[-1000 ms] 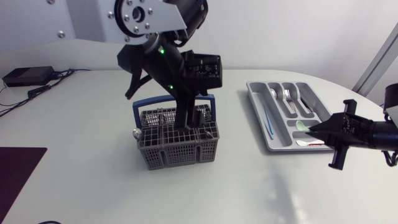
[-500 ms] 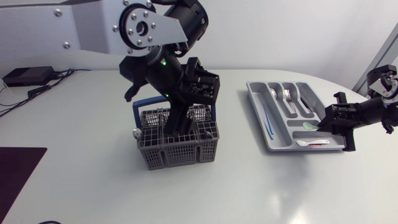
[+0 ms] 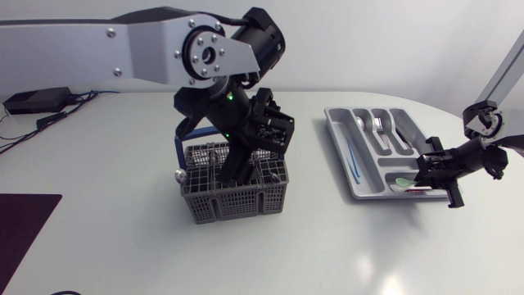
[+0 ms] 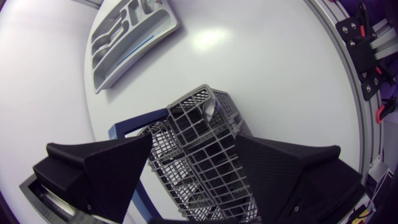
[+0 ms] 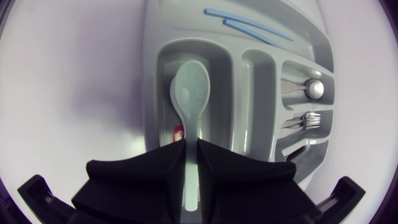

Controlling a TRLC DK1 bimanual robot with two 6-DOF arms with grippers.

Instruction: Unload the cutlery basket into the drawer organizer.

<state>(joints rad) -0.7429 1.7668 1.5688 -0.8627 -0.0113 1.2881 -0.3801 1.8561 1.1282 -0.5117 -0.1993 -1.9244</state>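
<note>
The grey cutlery basket [image 3: 237, 190] with its blue handle stands mid-table. My left gripper [image 3: 238, 161] reaches down towards it from above. In the left wrist view the left gripper [image 4: 193, 142] is open, its broad fingers [image 4: 106, 171] spread over the basket's [image 4: 214, 155] grid, where one metal piece [image 4: 210, 109] sticks up. The grey drawer organizer [image 3: 340, 143] lies to the right. My right gripper [image 3: 429, 169] is at its near end, shut [image 5: 191, 147] on the handle of a pale green spoon [image 5: 191, 84] whose bowl lies in a compartment of the organizer [image 5: 152, 93].
The organizer holds two blue sticks [image 5: 249, 28], a metal spoon [image 5: 314, 88] and forks [image 5: 311, 118] in other compartments. A small red-marked item [image 5: 179, 132] lies beside the green spoon. A black box with cables [image 3: 37, 100] sits at the far left, a dark mat [image 3: 20, 225] at the near left.
My left gripper has come down a little above the basket. My right arm has swung in and lowered the green spoon into the organizer's near compartment.
</note>
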